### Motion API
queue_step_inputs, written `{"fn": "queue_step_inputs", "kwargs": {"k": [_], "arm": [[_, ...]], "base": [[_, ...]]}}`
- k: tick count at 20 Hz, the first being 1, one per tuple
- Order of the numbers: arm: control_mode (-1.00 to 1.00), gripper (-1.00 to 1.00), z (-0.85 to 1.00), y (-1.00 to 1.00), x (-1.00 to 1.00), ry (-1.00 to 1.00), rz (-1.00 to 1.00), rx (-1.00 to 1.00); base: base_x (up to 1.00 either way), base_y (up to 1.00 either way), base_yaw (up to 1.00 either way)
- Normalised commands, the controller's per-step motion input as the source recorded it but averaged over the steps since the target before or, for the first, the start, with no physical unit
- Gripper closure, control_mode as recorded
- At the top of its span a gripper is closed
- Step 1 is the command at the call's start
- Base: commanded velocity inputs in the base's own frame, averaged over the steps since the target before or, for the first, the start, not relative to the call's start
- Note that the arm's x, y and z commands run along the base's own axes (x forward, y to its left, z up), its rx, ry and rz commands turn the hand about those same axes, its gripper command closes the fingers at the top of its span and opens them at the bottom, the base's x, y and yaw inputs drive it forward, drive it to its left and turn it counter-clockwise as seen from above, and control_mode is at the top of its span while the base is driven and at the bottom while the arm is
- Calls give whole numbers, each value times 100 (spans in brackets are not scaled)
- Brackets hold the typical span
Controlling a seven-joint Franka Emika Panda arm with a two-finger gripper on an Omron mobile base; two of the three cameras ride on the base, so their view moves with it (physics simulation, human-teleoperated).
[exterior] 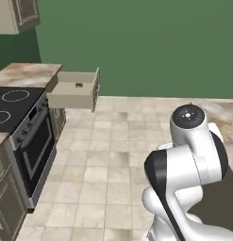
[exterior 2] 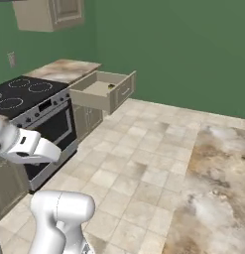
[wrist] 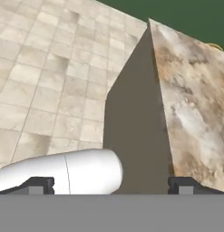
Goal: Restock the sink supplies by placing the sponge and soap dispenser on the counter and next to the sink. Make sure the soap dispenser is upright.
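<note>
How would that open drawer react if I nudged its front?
The drawer is pulled far out from the cabinet, so it would likely slide back shut rather than tip. The small yellowish item inside looks loose and might shift.

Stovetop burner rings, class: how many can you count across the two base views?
4. On the black stovetop, the right base view shows two rings at the back, one at the front left, and one partly cut off at the frame's edge. More may lie out of frame.
</note>
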Motion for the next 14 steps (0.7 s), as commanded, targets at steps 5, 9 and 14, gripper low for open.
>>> {"fn": "queue_step_inputs", "kwargs": {"k": [5, 9, 14], "arm": [[100, -100, 0, 0, 0, 0, 0, 0], [100, -100, 0, 0, 0, 0, 0, 0], [100, -100, 0, 0, 0, 0, 0, 0]], "base": [[100, 15, -40], [100, 42, -27], [100, 79, -17]]}}
